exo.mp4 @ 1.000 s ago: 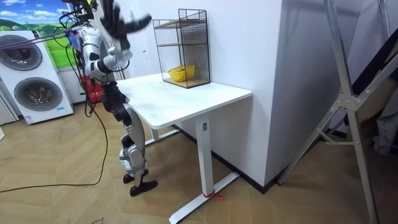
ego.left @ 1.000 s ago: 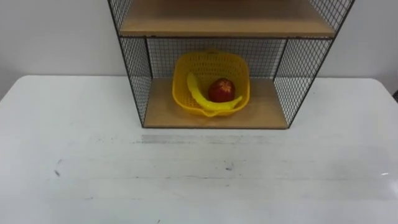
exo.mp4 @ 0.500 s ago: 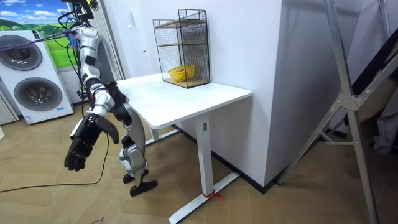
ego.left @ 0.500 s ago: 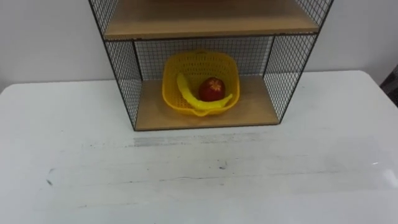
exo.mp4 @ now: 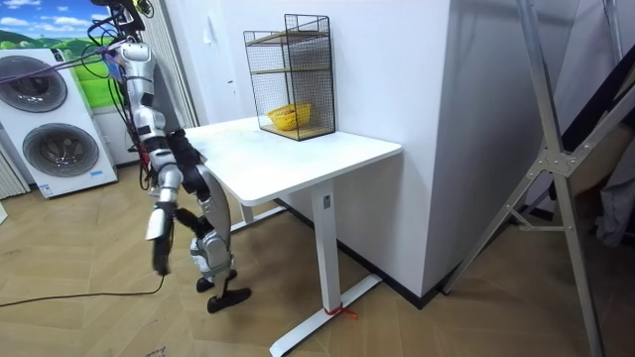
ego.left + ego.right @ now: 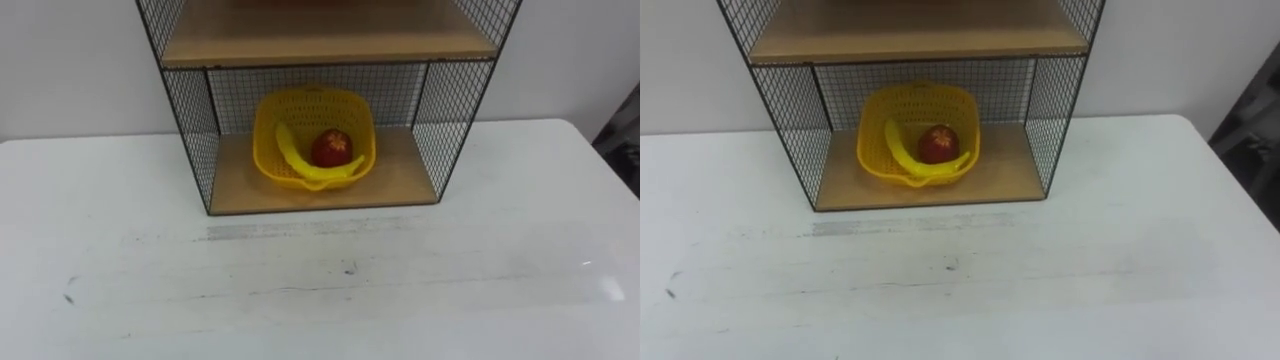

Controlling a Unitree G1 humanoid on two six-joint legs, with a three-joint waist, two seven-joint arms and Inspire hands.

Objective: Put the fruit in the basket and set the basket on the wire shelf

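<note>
Placement appears complete: the yellow basket (image 6: 313, 135) sits on the lower board of the wire shelf (image 6: 190, 130), with the banana (image 6: 296, 158) and the red apple (image 6: 331, 147) inside it and bare board showing in front of its rim. The right hand (image 5: 159, 246) hangs beside the robot's leg at the end of the bench (image 6: 300, 290), below the level of the benchtop. It holds nothing, and whether it is open or closed cannot be told. From the hand, the basket lies well apart, higher up and across the bench toward the room view's right. In my judgement the step in hand is only to stand clear. To do it well, the arm should be kept low and close to the body, away from the bench edge above it. The bench should not be knocked, since the shelf rests on it. No further reach toward the shelf looks necessary.
</note>
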